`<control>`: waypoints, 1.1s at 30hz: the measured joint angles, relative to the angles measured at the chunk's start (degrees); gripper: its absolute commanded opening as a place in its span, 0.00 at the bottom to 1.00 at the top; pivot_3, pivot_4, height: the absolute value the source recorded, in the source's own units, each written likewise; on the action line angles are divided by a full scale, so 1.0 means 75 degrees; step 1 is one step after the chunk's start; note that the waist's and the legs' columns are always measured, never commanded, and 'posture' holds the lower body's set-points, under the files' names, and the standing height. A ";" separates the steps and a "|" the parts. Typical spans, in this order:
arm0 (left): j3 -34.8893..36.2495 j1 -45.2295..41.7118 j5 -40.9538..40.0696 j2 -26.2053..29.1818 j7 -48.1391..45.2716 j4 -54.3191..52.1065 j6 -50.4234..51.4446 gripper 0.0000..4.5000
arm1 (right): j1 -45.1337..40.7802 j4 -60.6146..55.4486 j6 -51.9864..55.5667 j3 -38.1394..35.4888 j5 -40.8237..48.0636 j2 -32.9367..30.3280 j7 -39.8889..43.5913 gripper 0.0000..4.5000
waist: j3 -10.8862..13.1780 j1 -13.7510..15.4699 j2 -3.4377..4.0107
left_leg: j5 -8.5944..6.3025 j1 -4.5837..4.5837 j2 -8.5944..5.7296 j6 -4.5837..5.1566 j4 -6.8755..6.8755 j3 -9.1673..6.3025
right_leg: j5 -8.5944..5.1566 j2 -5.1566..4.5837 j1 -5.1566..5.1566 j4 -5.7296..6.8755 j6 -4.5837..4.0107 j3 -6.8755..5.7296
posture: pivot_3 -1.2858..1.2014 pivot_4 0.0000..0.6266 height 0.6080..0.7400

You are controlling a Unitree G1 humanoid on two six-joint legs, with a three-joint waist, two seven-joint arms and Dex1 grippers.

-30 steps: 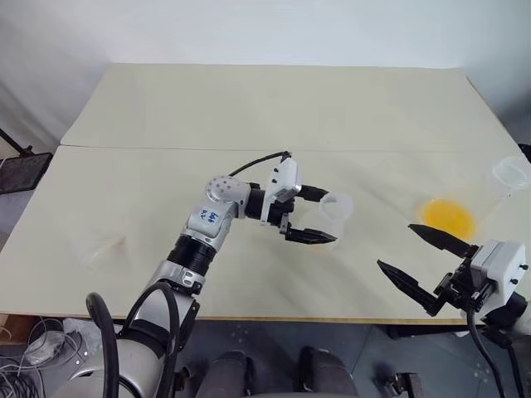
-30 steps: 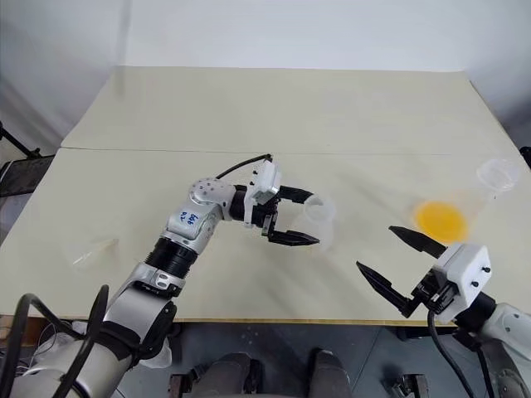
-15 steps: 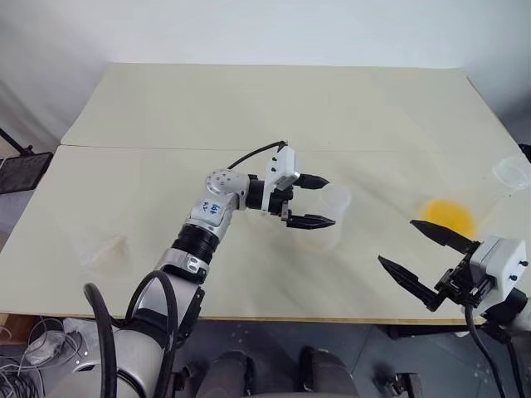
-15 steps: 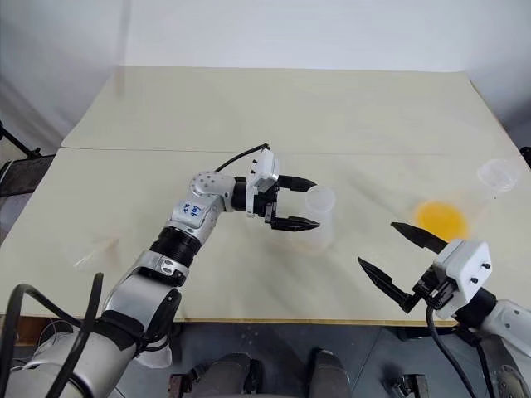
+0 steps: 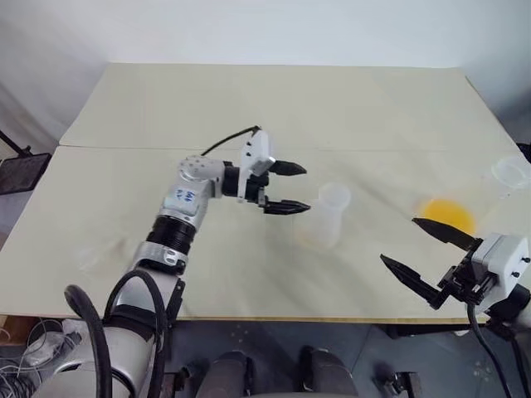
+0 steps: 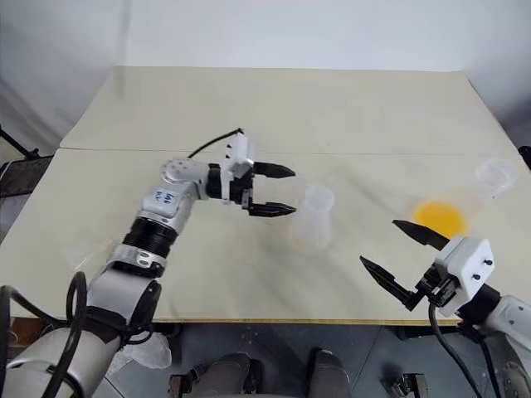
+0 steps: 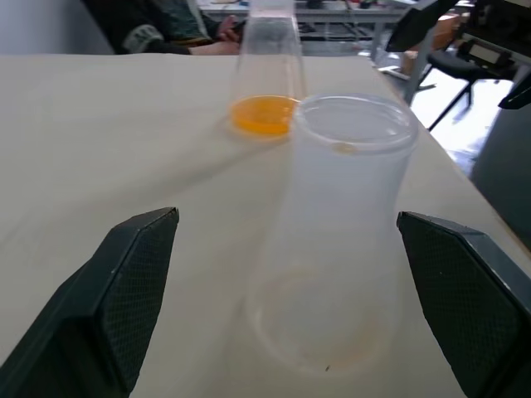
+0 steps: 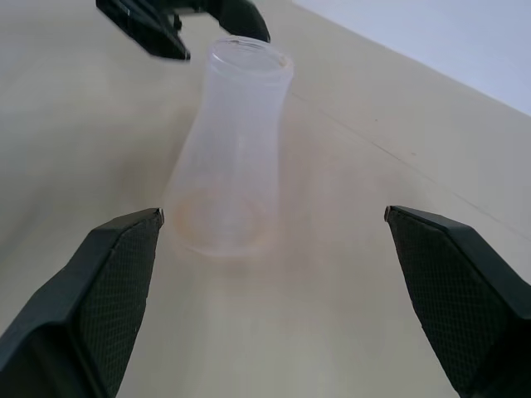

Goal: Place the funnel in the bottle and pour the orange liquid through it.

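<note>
The bottle (image 5: 325, 217), a clear empty conical flask, stands upright near the table's middle. My left gripper (image 5: 300, 188) hovers open and empty just left of its neck, not touching it. The orange liquid (image 5: 449, 214) is a shallow pool in a clear long-necked flask (image 7: 264, 83) standing to the bottle's right. Near the front edge, below that flask, my right gripper (image 5: 400, 240) is open with nothing in it. The funnel (image 5: 98, 250) lies faint and clear on the table's far left. In the right wrist view the bottle (image 8: 228, 166) stands between my fingers' lines but further off.
The pale table (image 5: 274, 108) has a seam running across it behind the flasks. Its front edge runs just under my right gripper. A black stand (image 5: 21, 170) sits off the table's left side.
My left gripper, which had its open fingers either side of the bottle's neck, has drawn back to the left and a little up. The bottle stays standing. The right arm has kept still.
</note>
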 measured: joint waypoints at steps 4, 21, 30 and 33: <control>0.0595 0.0760 -0.0276 0.0689 0.0502 -0.1259 0.0819 1.00 | -0.0220 0.0214 0.0076 -0.0053 0.0022 -0.0136 0.0156 1.00 | 0.0000 -0.0045 0.0000 | 0.0000 0.0001 0.0003 -0.0001 -0.0002 -0.0011 | 0.0000 -0.0002 -0.0001 0.0007 0.0000 0.0000 | 0.52 0.24 1.00; 0.5071 0.6828 -0.1919 0.1814 0.3359 -0.6291 0.1899 1.00 | -0.1455 0.1011 0.0502 0.0970 0.0196 -0.0269 0.0677 1.00 | 0.0001 -0.0164 -0.0001 | -0.0009 0.0021 0.0003 -0.0016 0.0006 -0.0077 | 0.0001 -0.0025 0.0031 0.0016 0.0001 0.0034 | 0.52 0.24 1.00; 0.6655 0.9864 -0.2646 -0.0235 0.4527 -0.7306 0.0981 1.00 | -0.1700 0.1227 0.0673 0.1558 0.0208 -0.0239 0.0859 1.00 | 0.0000 -0.0165 -0.0001 | -0.0017 0.0044 0.0012 -0.0028 -0.0004 -0.0094 | -0.0002 -0.0028 0.0082 -0.0046 -0.0006 0.0031 | 0.52 0.24 1.00; 0.6792 1.0583 -0.2775 -0.0739 0.4737 -0.7440 0.0652 1.00 | -0.1712 0.1299 0.0730 0.1587 0.0234 -0.0240 0.0958 1.00 | 0.0001 -0.0155 -0.0003 | -0.0019 0.0044 0.0012 -0.0023 -0.0004 -0.0096 | -0.0002 -0.0066 0.0092 -0.0059 -0.0007 0.0030 | 0.52 0.24 1.00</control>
